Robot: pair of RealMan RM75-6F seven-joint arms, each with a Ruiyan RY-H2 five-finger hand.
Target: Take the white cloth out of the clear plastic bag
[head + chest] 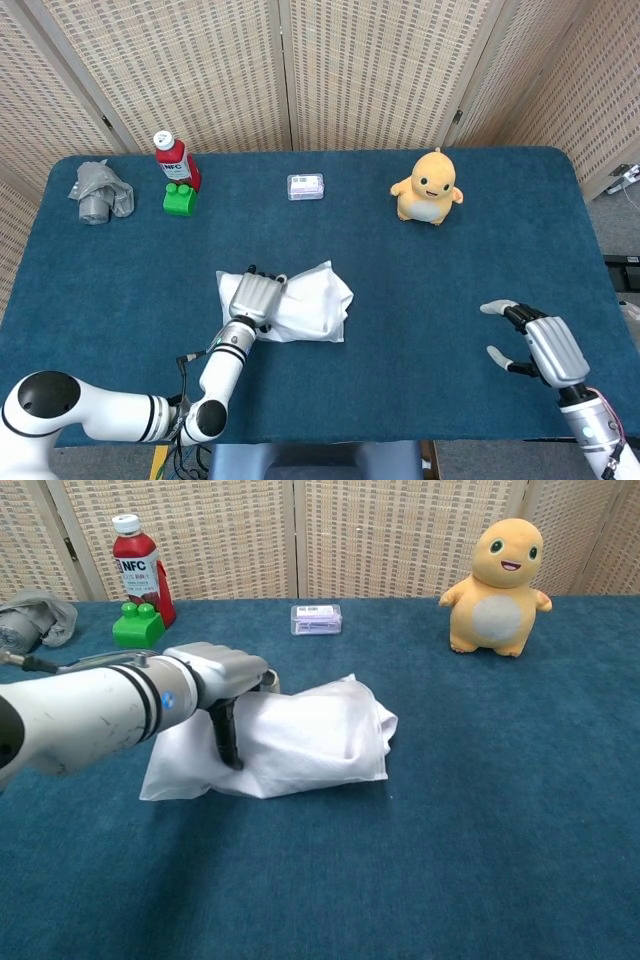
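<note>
The clear plastic bag (pixel 318 300) lies in the middle of the blue table, with the white cloth (pixel 325 735) filling it. My left hand (pixel 253 297) sits on the bag's left part. Its fingers are curled into the plastic, and in the chest view the thumb of this left hand (pixel 215 677) presses down the bag's front. The bag is bunched and its far corner stands up. My right hand (pixel 535 345) hovers open near the table's front right edge, far from the bag; the chest view does not show it.
At the back left stand a red bottle (pixel 175 158), a green block (pixel 180 198) and a crumpled grey cloth (pixel 98 192). A small clear box (pixel 306 186) lies at the back centre. A yellow duck toy (pixel 430 187) stands at the back right.
</note>
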